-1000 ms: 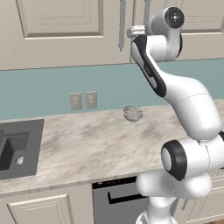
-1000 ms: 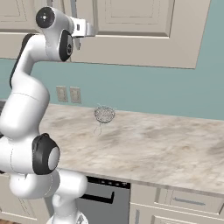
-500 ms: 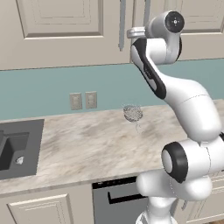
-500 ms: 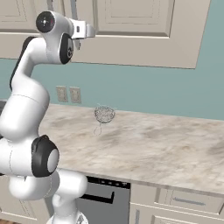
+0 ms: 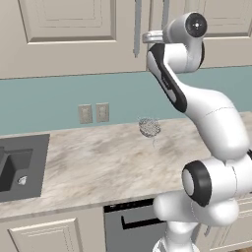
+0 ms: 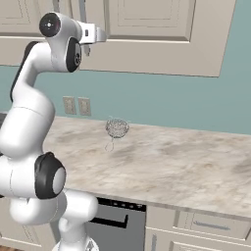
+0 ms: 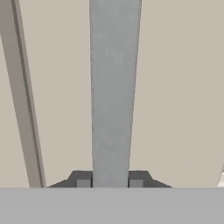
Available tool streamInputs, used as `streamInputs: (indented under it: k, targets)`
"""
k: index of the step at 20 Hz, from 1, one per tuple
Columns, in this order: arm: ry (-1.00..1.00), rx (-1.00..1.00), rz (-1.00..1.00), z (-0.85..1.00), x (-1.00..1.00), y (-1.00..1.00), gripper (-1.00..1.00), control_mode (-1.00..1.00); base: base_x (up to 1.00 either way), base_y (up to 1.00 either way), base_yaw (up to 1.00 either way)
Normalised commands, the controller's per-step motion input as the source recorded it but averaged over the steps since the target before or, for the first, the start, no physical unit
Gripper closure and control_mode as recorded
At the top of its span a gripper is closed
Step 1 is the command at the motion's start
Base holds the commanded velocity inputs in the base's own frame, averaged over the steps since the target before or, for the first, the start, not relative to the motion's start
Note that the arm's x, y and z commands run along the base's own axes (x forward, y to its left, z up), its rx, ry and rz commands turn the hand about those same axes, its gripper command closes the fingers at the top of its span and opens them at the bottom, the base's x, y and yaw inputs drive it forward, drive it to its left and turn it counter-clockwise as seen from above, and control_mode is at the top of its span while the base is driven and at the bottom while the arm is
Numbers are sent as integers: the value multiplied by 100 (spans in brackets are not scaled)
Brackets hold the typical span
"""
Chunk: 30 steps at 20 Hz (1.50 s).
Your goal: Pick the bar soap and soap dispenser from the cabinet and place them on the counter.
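The cabinet [image 5: 69, 34] hangs above the counter [image 5: 98, 162] with its panelled doors closed, so the bar soap and the soap dispenser are hidden. My gripper [image 5: 143, 37] is raised to the door's long vertical metal handle [image 5: 137, 19]. In the hand view the grey handle [image 7: 114, 87] runs straight up between the two dark fingertips [image 7: 83, 179], and my gripper [image 7: 110, 180] is shut on it. From the right base view the gripper [image 6: 103, 34] sits against the cabinet [image 6: 147, 19] front beside the handle [image 6: 82, 9].
A wire-mesh ball [image 5: 149, 127] rests on the marbled counter [image 6: 186, 166] near the back wall. A dark sink [image 5: 15, 170] is set into the left end. Wall outlets [image 5: 93, 113] sit on the teal backsplash. A second door handle [image 5: 165, 12] hangs just left of the held one.
The jaws have closed from wide open onto the cabinet door handle. The arm has barely moved and the door stays closed.
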Motion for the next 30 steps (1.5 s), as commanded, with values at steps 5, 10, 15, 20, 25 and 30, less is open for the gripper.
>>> streamInputs:
  k: [5, 10, 15, 20, 25, 30]
  targets:
    - [-1, 3, 0, -1, -29, -8, 100, -100, 0, 0, 0]
    - [-3, 5, 5, 0, -51, -16, 100, -100, 0, 0, 0]
    - [-2, 6, 4, 0, -47, -19, 100, -100, 0, 0, 0]
    - [0, 6, 6, 0, -41, -22, 100, -100, 0, 0, 0]
    - [2, 1, 6, -6, -35, -17, 100, -100, 0, 0, 0]
    - [0, 0, 3, -8, -48, -26, 100, -100, 0, 0, 0]
